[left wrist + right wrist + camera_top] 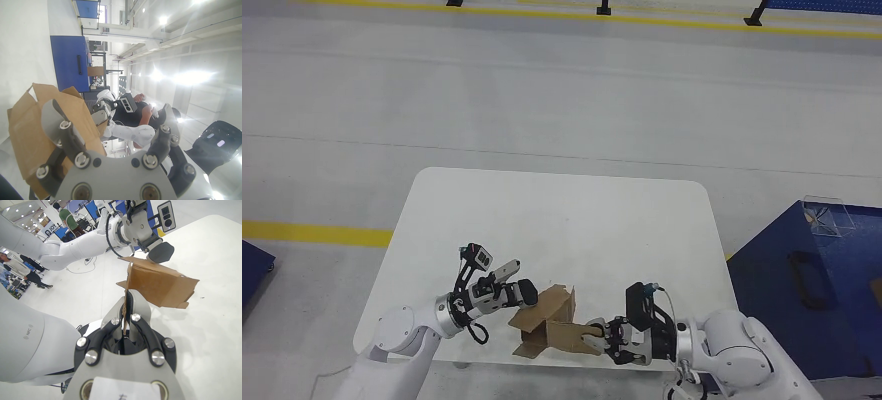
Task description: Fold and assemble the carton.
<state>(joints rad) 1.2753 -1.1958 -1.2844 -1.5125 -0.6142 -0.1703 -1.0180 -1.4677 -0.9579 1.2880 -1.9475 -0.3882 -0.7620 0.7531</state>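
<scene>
Carton (547,322) of brown cardboard is held half-folded above the white table (572,220), near its 6 o'clock edge in the top view. Left gripper (525,292) is at the carton's 10 o'clock, right gripper (594,336) at its 4 o'clock; a blue cabinet (812,290) stands past the table at 3 o'clock. Left wrist view: the left gripper is spread wide, one finger (51,113) lying against the carton wall. Right wrist view: the right gripper is closed on a thin flap (128,279) of the carton, and a dark pad (160,252) of the left gripper touches its upper side.
</scene>
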